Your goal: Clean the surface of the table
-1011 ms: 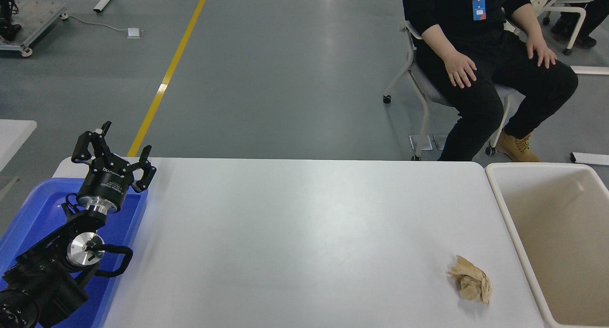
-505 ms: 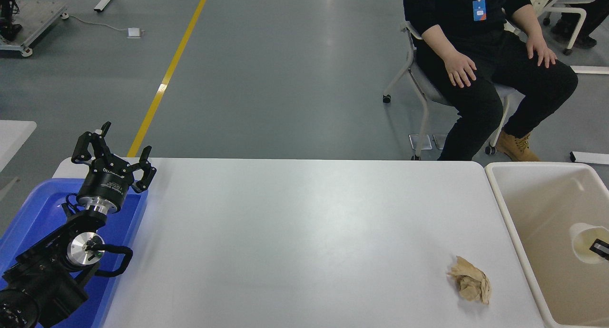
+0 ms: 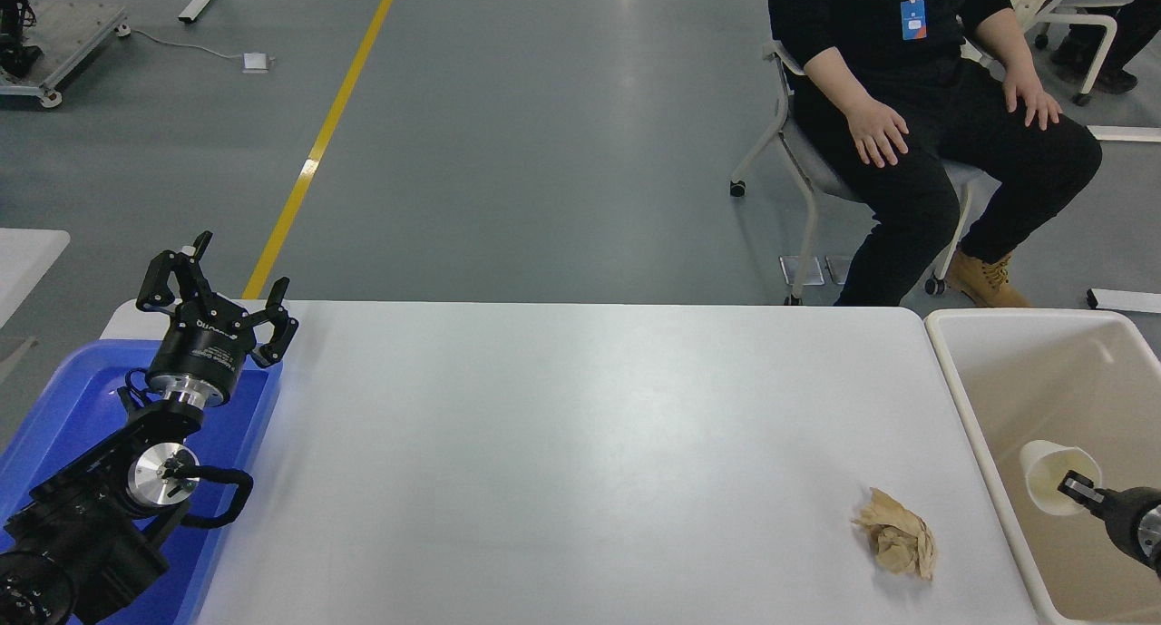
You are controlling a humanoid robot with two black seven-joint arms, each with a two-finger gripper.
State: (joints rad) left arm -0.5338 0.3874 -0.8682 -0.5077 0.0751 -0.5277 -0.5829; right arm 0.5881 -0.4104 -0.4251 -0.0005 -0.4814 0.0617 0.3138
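Over the beige plastic bin (image 3: 998,444) at right, right claw (image 3: 1070,487) pinching a white paper cup (image 3: 1052,475), crumpled brown paper wad (image 3: 896,541) on the white bench (image 3: 562,444), left claw (image 3: 218,289) spread above the blue plastic tray (image 3: 68,398) at left.

Single high head view, robot's side, facing forward and down over white table surface (image 3: 562,444), floor beyond

Black left arm (image 3: 100,507) w/ silver joint discs, black cable loop, black claw-shaped jaws
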